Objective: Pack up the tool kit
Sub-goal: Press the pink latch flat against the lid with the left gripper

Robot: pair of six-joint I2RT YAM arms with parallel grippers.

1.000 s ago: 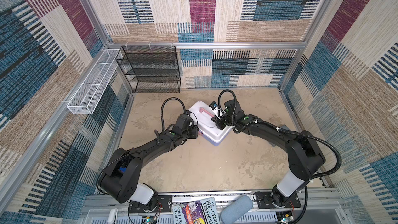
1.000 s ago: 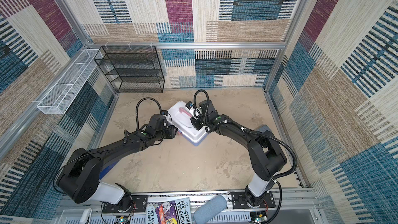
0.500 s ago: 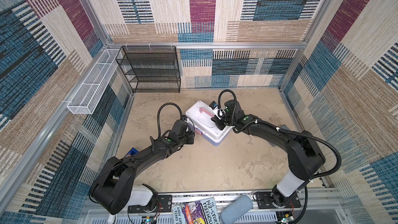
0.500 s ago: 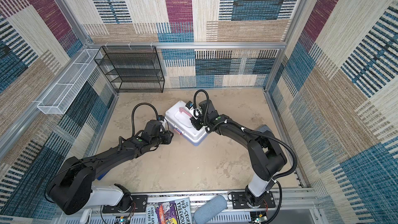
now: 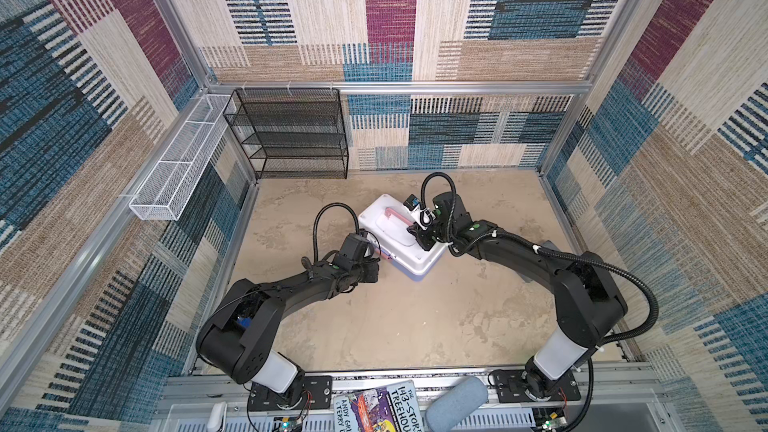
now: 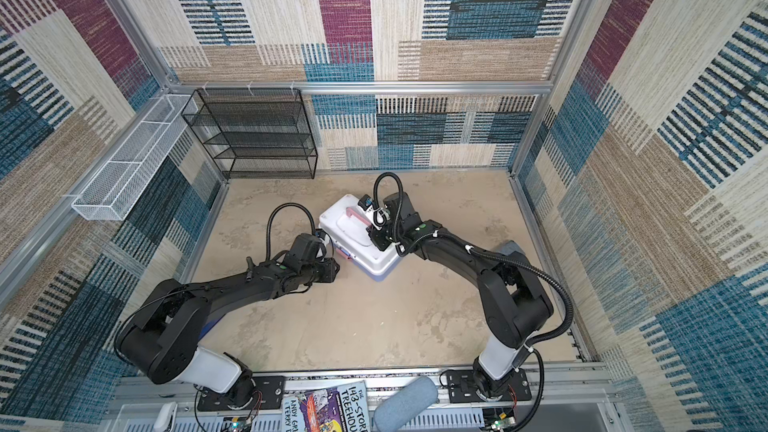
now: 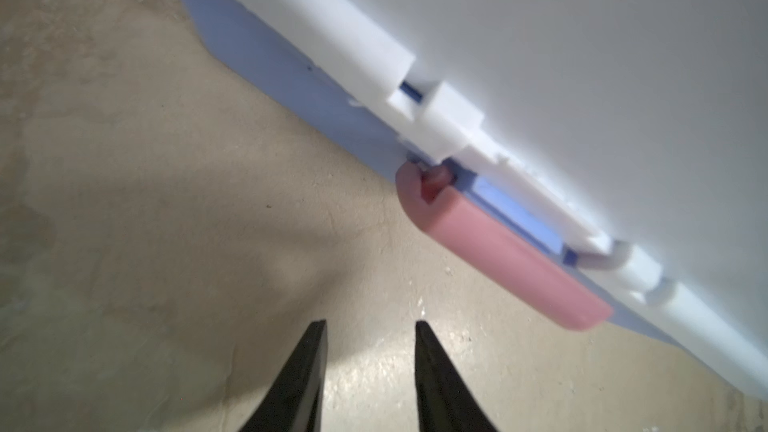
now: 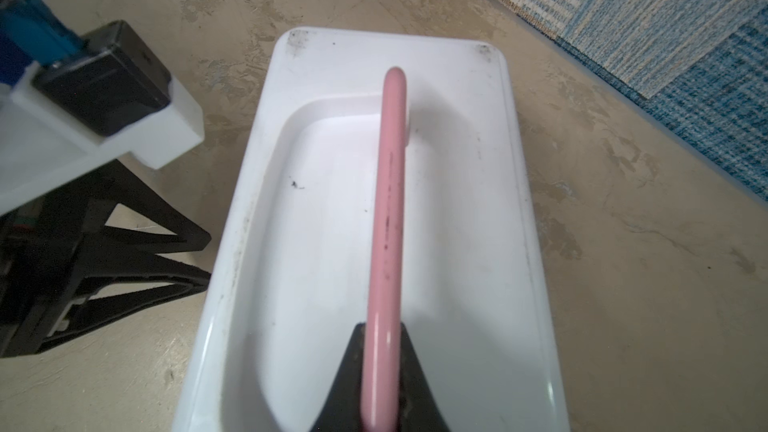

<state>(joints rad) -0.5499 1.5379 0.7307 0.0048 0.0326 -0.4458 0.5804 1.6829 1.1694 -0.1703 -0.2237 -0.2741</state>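
The tool kit (image 5: 388, 238) (image 6: 351, 238) lies closed on the sandy floor, its white lid on a lavender-blue base. My right gripper (image 5: 420, 238) (image 8: 382, 328) is shut on the pink handle (image 8: 388, 201), which stands up from the lid's hollow. My left gripper (image 5: 376, 261) (image 7: 370, 324) hangs low beside the box's long side, a short way from the pink latch (image 7: 498, 251). It is open a little, with only bare floor between its fingers (image 8: 183, 238). No loose tools show.
A black mesh shelf (image 5: 291, 135) stands at the back left, with a white wire basket (image 5: 178, 160) on the left wall. A grey pouch (image 6: 509, 248) peeks out behind the right arm. A book (image 5: 374, 407) and a grey roll (image 5: 455, 401) lie past the front rail.
My left gripper has drawn back from the box's side towards the front, and its jaws have narrowed a little. The right gripper and the box have stayed put.
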